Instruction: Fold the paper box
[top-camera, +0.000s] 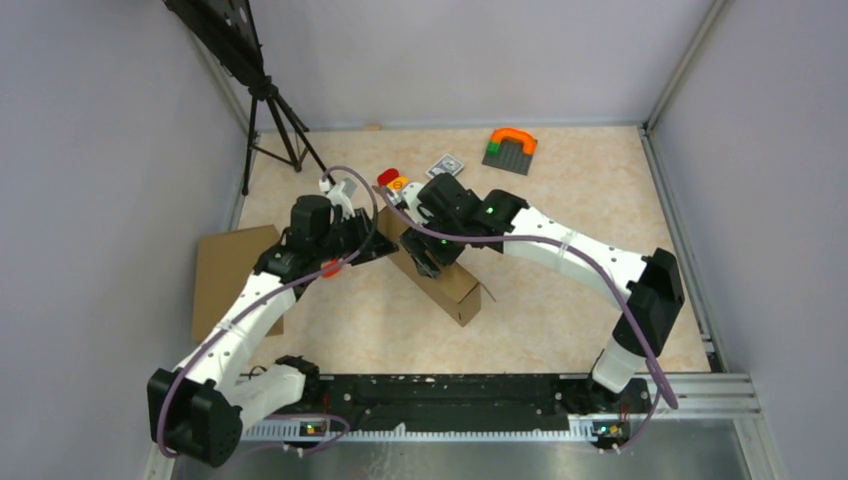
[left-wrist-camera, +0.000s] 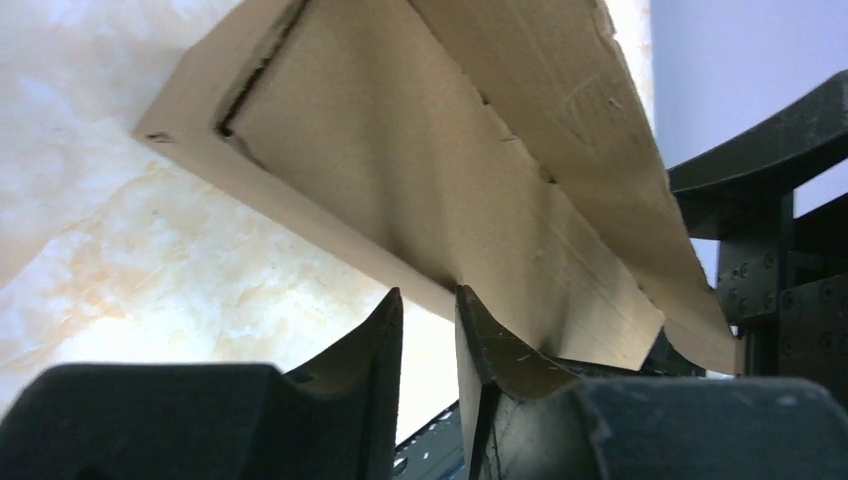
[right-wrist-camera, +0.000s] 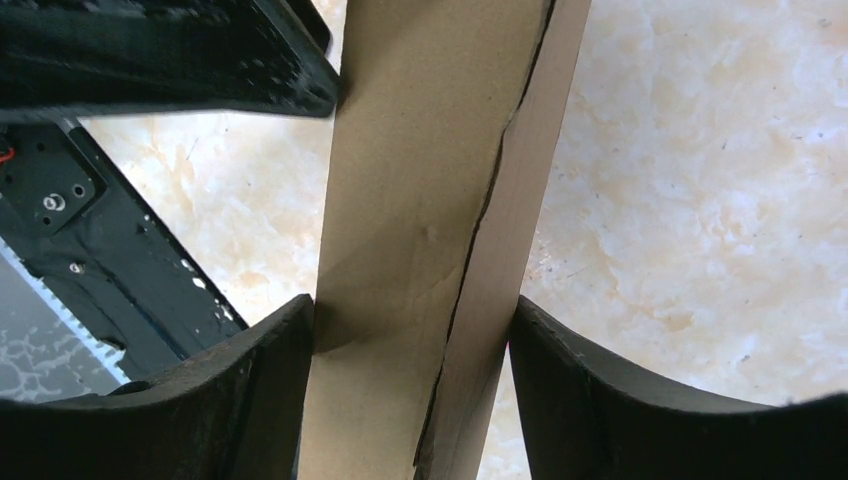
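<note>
The paper box (top-camera: 455, 285) is plain brown cardboard, standing on its edge in the middle of the table and running from the far left to the near right. My left gripper (top-camera: 372, 240) is at its far end. In the left wrist view its jaws (left-wrist-camera: 428, 295) stand narrow, and their tips are empty, just beside the paper box (left-wrist-camera: 420, 150). My right gripper (top-camera: 430, 255) comes down over the box's top edge. In the right wrist view the paper box (right-wrist-camera: 420, 150) fills the gap of the right gripper (right-wrist-camera: 412, 305), and both fingers press its two faces.
Another flat brown box (top-camera: 225, 275) lies at the left table edge under my left arm. At the back are a tripod (top-camera: 275, 115), a grey plate with an orange arch (top-camera: 511, 148), small red and yellow pieces (top-camera: 390, 178) and a card (top-camera: 445, 164).
</note>
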